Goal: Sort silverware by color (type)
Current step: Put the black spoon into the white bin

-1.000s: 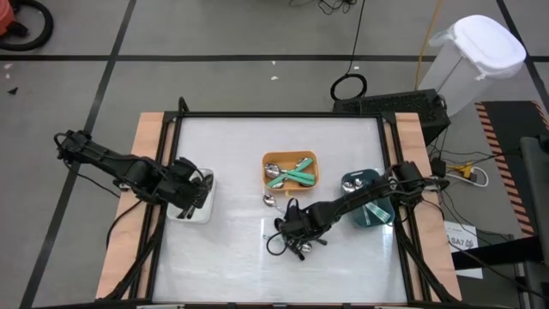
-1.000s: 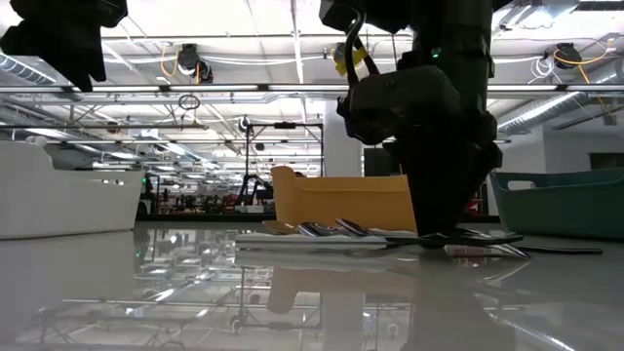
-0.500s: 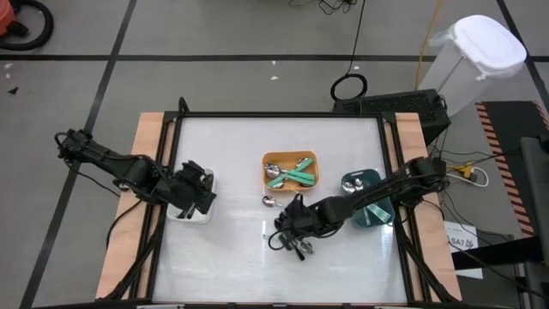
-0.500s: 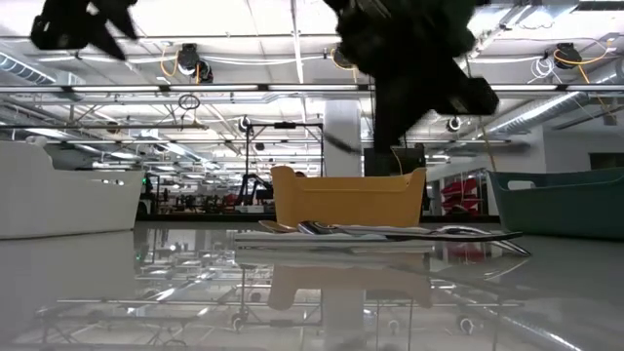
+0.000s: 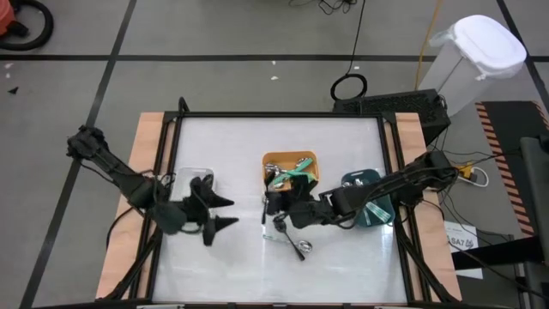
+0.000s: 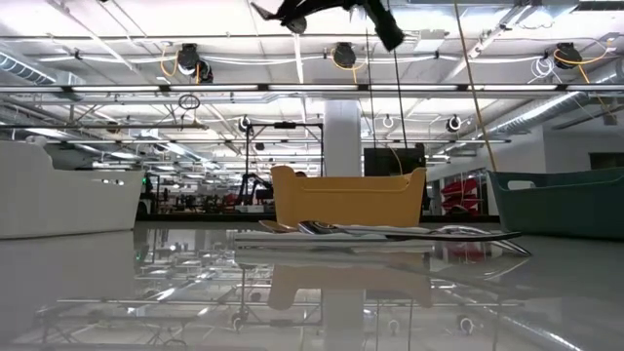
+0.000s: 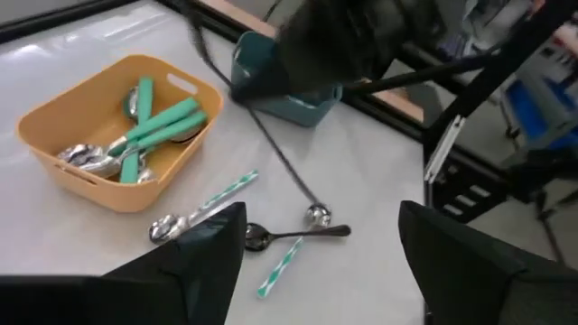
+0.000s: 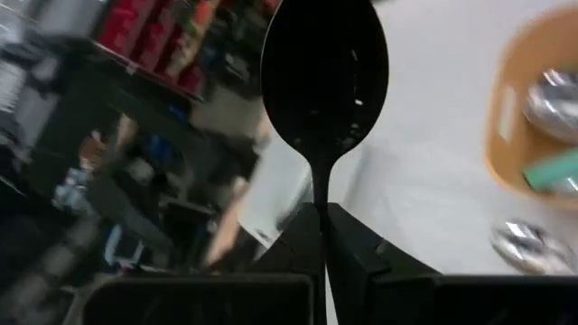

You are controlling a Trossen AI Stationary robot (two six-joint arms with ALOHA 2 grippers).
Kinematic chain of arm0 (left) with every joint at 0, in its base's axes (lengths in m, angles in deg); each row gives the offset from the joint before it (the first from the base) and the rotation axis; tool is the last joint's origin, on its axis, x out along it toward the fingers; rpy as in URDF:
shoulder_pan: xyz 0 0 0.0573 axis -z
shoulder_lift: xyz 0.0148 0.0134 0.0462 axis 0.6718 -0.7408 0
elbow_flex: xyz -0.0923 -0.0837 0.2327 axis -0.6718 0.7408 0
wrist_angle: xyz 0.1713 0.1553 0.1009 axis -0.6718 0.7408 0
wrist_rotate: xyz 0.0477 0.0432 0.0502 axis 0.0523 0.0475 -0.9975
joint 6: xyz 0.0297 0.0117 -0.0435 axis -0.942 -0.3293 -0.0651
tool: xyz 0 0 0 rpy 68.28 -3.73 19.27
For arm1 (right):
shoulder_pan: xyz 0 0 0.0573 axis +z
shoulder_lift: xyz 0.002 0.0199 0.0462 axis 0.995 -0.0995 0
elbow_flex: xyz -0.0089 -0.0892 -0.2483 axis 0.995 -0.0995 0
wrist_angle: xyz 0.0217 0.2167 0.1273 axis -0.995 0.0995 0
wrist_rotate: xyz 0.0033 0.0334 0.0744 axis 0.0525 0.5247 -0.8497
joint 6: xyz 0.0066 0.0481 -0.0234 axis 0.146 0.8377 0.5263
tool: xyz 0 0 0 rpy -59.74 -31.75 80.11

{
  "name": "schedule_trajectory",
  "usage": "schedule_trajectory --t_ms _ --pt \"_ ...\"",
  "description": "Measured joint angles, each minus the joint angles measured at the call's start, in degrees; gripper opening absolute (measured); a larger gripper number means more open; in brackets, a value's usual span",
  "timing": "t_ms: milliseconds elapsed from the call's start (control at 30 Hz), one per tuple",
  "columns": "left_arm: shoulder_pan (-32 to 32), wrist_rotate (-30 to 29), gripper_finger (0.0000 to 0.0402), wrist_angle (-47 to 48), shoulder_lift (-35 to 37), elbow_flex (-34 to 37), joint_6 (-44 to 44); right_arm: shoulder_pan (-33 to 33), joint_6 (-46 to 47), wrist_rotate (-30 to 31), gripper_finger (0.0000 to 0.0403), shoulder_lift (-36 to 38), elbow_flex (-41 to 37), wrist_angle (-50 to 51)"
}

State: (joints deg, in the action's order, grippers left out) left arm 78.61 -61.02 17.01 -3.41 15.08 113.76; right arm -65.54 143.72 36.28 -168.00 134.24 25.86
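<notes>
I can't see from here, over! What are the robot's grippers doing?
Right gripper shut on black spoon, lifted near orange bin. Left gripper open, empty, beside white bin. More silverware loose on table.

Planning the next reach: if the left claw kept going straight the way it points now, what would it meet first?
Probably the loose silverware on the table, short of the orange bin. The left claw is open; depth is uncertain.

Your left gripper (image 5: 221, 214) sits open near table centre-left (fingers spread wide). R gripper (image 5: 276, 204) is by the orange bin (image 5: 290, 160), w/ loose silverware (image 5: 300, 249) just below it.
</notes>
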Motion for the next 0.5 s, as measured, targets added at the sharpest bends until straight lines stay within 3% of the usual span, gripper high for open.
schedule_trajectory --t_ms 267,400,500 --pt "-0.4 -2.1 0.0289 -4.0 -7.4 0.0 1.2 -1.9 -11.1 3.7 0.0001 0.1 0.0 -10.6" --pt "-1.8 -4.9 0.0289 -4.1 -8.7 0.0 5.9 -2.6 -15.1 3.7 0.0001 0.1 0.0 -13.7" --pt "-2.9 -5.1 0.0289 -7.4 -8.7 0.0 4.2 -2.7 -15.9 3.6 0.0002 0.1 0.0 -13.8"
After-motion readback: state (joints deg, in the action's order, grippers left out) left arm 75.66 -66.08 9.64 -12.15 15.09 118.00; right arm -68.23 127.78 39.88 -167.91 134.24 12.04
